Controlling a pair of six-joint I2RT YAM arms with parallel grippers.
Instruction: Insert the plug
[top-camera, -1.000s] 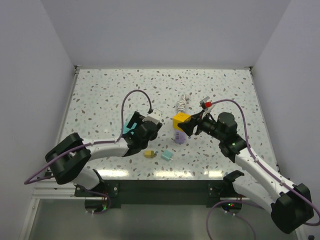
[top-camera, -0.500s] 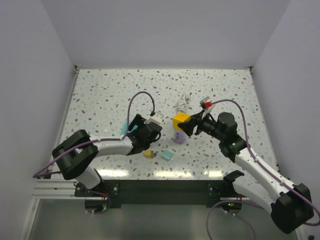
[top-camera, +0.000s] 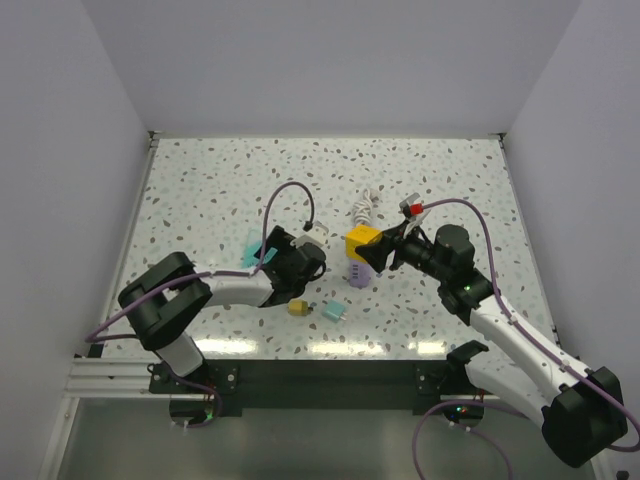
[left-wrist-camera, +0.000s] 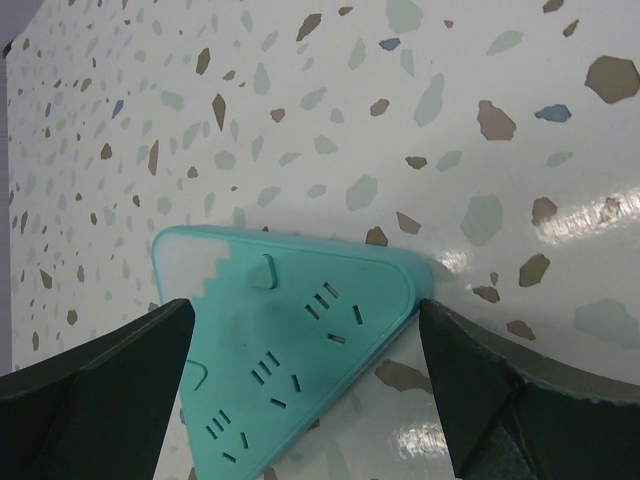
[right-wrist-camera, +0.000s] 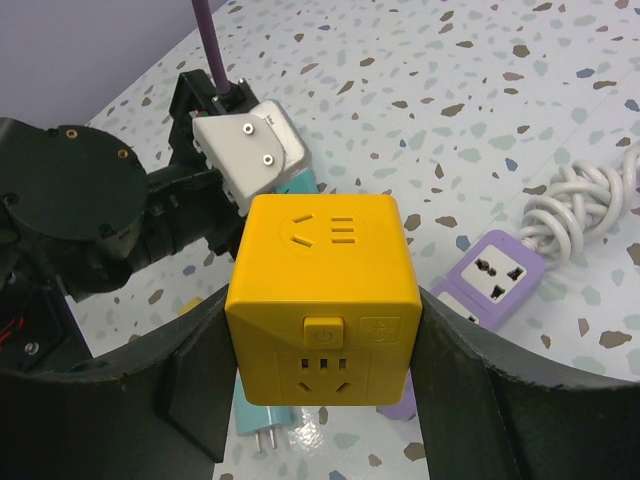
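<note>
The teal socket strip (left-wrist-camera: 300, 330) runs past the bottom edge, its lower left corner behind a claw finger (left-wrist-camera: 90, 400).

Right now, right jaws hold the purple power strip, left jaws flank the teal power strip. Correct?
No. Right wrist view: the right jaws hold the yellow cube-shaped socket adapter; the purple power strip lies on the table. Left jaws flank the teal power strip.

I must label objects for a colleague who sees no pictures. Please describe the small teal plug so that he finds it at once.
Go to the table, at the middle of its near edge. Two small plugs lie there side by side; the teal plug is the right one, beside the yellow plug. The teal strip, farther left, is larger.
</note>
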